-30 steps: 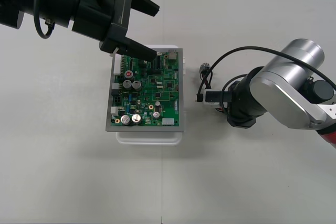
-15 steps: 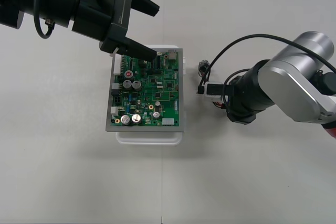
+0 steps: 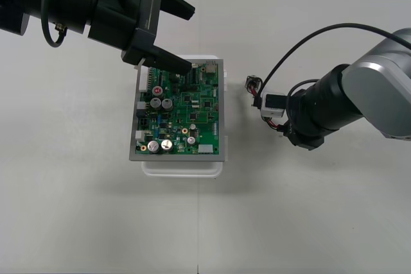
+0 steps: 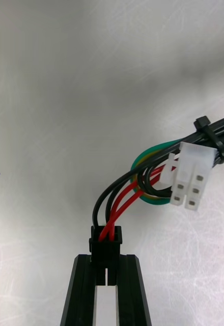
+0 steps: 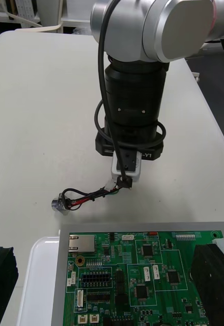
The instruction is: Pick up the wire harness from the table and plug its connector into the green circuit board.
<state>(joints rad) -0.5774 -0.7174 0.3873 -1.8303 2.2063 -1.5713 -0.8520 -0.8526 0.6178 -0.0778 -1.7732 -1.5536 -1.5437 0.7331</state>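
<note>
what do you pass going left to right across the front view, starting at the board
green circuit board, with the open left pincer at its far edge → wire harness → right pincer, shut on the harness's plug → right arm

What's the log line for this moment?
right gripper: shut on plug, beside green circuit board | socket: on table | plug: not inserted | left gripper: open over board's far edge

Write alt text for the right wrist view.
The right claw is shut on the harness's small black plug. Its red, black and green wires curve away beside a white connector, against the pale table.
</note>
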